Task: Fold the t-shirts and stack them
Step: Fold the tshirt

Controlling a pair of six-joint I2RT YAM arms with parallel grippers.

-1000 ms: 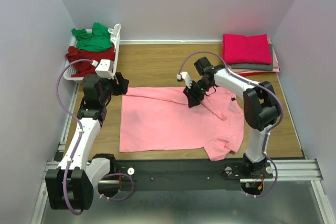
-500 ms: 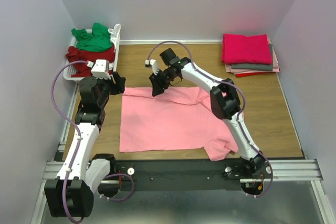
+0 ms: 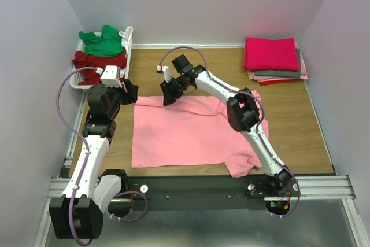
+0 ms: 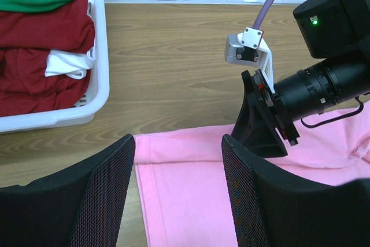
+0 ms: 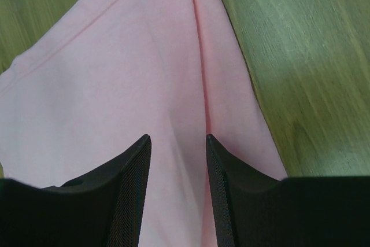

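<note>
Below right jaws, pink t-shirt (image 5: 144, 85)

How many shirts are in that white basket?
3 that I can tell apart: a green shirt at the far end, a dark red shirt nearer the arms, a white one along the right side. More may lie hidden beneath.

Lab test cell: plain walls (image 3: 202, 4), table (image 3: 149, 65)

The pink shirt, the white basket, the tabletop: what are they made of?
The flat pink t-shirt looks like soft matte knit cloth, perhaps cotton: it creases limply. The white slotted basket seems moulded plastic, smooth, faintly glossy, holding its shape. The brown tabletop shows wood grain, maybe laminate.
</note>
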